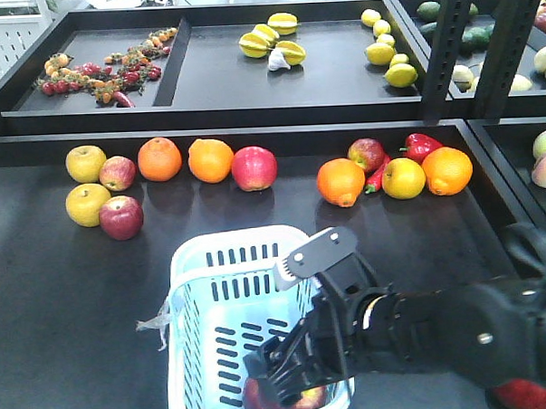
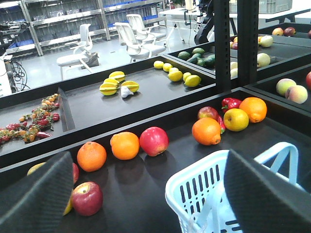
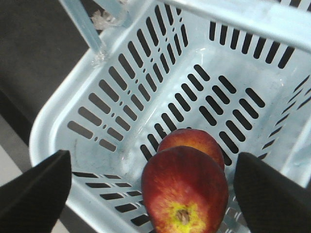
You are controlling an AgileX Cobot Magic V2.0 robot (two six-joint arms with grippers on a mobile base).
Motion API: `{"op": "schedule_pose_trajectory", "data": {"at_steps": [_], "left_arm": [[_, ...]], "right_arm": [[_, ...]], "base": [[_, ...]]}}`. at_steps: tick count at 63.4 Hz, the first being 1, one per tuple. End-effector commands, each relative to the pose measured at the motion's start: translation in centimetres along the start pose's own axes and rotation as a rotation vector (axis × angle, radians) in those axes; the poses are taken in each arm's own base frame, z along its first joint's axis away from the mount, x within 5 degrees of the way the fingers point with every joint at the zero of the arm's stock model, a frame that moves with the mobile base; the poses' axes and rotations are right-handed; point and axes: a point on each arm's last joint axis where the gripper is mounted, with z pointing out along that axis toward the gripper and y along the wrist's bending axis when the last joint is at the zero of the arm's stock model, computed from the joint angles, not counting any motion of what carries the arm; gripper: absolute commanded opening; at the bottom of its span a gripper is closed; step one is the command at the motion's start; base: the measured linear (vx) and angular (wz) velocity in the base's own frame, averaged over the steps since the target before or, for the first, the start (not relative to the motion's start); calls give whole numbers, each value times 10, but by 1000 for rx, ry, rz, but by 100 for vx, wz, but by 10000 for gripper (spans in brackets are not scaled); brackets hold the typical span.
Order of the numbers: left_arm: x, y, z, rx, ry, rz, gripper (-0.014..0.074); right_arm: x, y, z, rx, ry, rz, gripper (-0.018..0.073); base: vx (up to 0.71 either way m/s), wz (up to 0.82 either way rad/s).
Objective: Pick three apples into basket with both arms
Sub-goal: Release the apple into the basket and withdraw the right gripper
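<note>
The pale blue basket (image 1: 196,262) stands at the table's front, and my right gripper (image 1: 290,378) reaches down into it. In the right wrist view the right gripper (image 3: 153,199) is open. A dark-red apple (image 3: 184,194) with a yellow stem end lies between its fingers (image 3: 36,194), with gaps on both sides. A second apple (image 3: 192,140) rests just behind it on the basket (image 3: 121,97) floor. Another dark-red apple (image 1: 121,217) sits on the table left of the basket. My left gripper (image 2: 150,213) is held open and nearly level, well above the table's height.
Along the back of the table lie yellow apples (image 1: 85,163), oranges (image 1: 159,159), a pink-red apple (image 1: 254,167), a red pepper (image 1: 420,146) and another apple (image 1: 366,153). A raised tray (image 1: 223,89) holds starfruit and lemons. Black shelf uprights (image 1: 443,48) stand at the right.
</note>
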Motion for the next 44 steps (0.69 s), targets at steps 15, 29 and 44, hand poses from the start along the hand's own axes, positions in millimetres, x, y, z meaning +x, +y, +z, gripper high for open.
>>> {"op": "schedule_pose_trajectory", "data": {"at_steps": [15, 29, 44], "left_arm": [[-13, 1, -1, -7, -81, -9, 593], [-13, 1, -1, -7, -81, -9, 593], [-13, 1, -1, -7, -81, -9, 593]], "right_arm": [[-17, -37, -67, 64, -107, 91, 631], [0, -97, -93, 248, -15, 217, 623], [26, -149, -123, 441, 53, 438, 617]], "base": [[0, 0], [0, 0], [0, 0]]}}
